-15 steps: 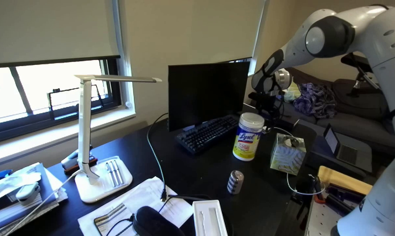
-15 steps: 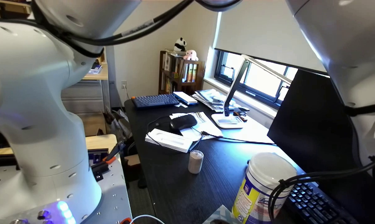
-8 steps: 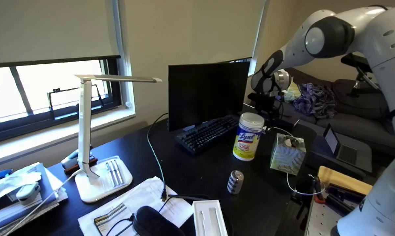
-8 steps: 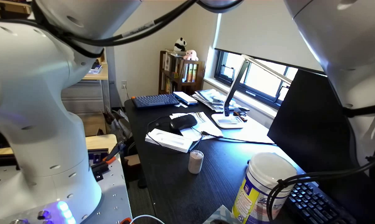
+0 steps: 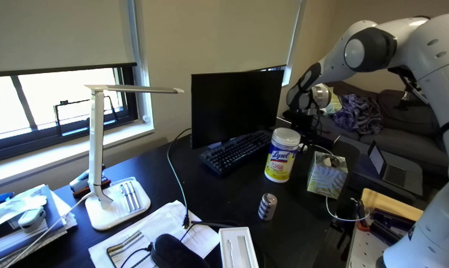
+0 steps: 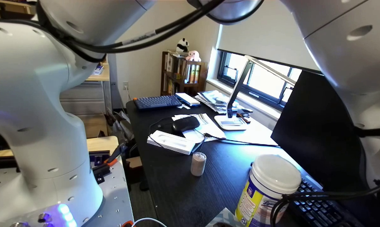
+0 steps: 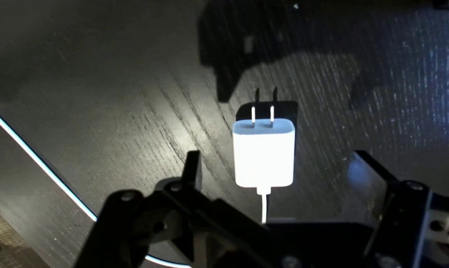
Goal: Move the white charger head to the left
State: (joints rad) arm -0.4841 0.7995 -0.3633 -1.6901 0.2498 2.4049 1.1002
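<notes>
The pincer (image 7: 280, 165) stands with its jaws wide apart, one of its fingers (image 7: 192, 167) on each side of the white charger head (image 7: 264, 160). A gap separates each finger from it; the gap at the right of the wrist view is the wider. The white charger head lies on the dark desk (image 7: 135, 93), its two prongs (image 7: 253, 112) directed toward the upper edge of that view and a thin white cable (image 7: 264, 208) leaving the opposite end. In an exterior view, the arm (image 5: 375, 46) extends to the far side of the Lysol canister (image 5: 283, 156), where the pincer is too dark to make out clearly. The canister stands upright on the desk, with the tissue box (image 5: 328, 175) near it. A keyboard (image 5: 235, 152) lies in front of the monitor (image 5: 237, 108). In both exterior views, a small cylinder (image 5: 267, 207) stands upright between the canister and the white tray (image 5: 234, 235). The desk lamp (image 5: 96, 149) stands near the papers (image 5: 168, 219).
</notes>
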